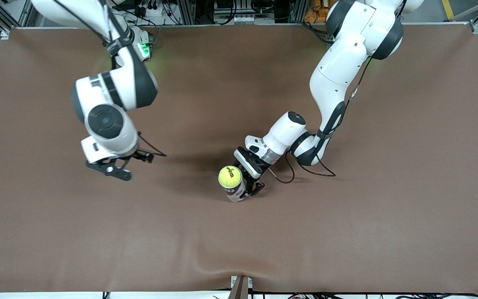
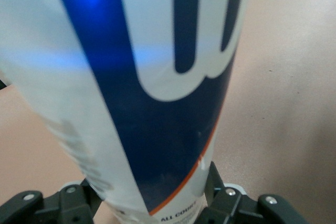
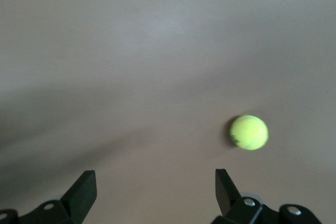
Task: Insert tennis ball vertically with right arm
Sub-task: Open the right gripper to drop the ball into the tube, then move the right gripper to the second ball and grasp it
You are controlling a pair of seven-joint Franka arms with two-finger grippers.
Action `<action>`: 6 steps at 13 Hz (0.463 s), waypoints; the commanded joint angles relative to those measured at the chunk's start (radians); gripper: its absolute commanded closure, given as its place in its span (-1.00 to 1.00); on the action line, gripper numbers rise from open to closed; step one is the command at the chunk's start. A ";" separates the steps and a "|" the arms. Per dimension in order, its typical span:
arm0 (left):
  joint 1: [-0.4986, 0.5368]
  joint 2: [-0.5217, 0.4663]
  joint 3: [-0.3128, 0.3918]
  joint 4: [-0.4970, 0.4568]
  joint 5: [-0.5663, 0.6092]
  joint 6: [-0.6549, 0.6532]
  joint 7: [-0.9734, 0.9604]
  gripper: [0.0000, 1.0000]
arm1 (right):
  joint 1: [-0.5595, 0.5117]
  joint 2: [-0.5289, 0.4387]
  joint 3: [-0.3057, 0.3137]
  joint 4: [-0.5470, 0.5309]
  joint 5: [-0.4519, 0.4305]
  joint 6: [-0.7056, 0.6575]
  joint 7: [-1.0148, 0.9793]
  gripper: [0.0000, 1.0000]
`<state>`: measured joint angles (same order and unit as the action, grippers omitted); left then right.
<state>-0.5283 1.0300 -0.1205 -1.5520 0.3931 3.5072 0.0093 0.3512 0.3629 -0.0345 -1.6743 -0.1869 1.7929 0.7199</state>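
Ball (image 1: 229, 176) sits on the mouth of the upright can (image 1: 236, 191), near table centre. Left gripper (image 1: 250, 181) is clamped on the can's wall, steadying it. Right gripper (image 1: 116, 166) hangs empty with jaws wide over table with a second ball on it toward the right arm's end. Judgement: ball is light, felt-covered, springy, grips well but rolls freely; take it across its widest part. Can is thin and light, likely to tip if pushed off-axis.
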 commanded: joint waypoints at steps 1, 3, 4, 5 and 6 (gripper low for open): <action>-0.007 0.002 -0.001 -0.008 0.000 0.007 -0.012 -0.55 | -0.086 -0.073 0.019 -0.120 -0.005 0.045 -0.083 -1.00; -0.007 0.008 -0.001 0.006 0.000 0.006 -0.012 -0.55 | -0.148 -0.079 0.021 -0.186 -0.003 0.112 -0.166 -1.00; -0.007 0.015 -0.001 0.016 -0.002 0.006 -0.012 -0.55 | -0.194 -0.085 0.021 -0.238 -0.003 0.167 -0.213 -1.00; -0.007 0.021 -0.001 0.023 0.000 0.006 -0.012 -0.55 | -0.228 -0.090 0.022 -0.283 0.003 0.212 -0.255 -1.00; -0.009 0.022 -0.001 0.024 0.000 0.006 -0.012 -0.55 | -0.247 -0.087 0.021 -0.306 0.020 0.230 -0.287 -1.00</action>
<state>-0.5281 1.0309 -0.1207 -1.5508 0.3931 3.5077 0.0093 0.1630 0.3266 -0.0344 -1.8732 -0.1831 1.9623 0.4976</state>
